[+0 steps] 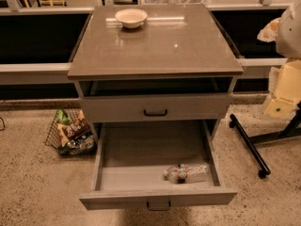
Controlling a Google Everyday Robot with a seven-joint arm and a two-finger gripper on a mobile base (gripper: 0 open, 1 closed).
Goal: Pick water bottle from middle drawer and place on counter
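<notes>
The water bottle (pixel 186 172) lies on its side in the front right part of the open middle drawer (pixel 141 149), cap to the left, with a reddish label band round its middle. The drawer is pulled fully out, and its front with a small black handle (pixel 158 205) faces me. The counter (pixel 155 44) is the glossy grey-brown top of the cabinet. My gripper (pixel 269 30) is at the right edge of the view, higher than the counter and beside its right side, far above the bottle. It holds nothing that I can see.
A beige bowl (pixel 131 17) stands at the back of the counter. A closed grey drawer front (pixel 155 108) sits above the open drawer. A wire basket of snack packs (pixel 70 133) stands on the floor to the left. A black wheeled stand leg (pixel 249 147) lies on the floor to the right.
</notes>
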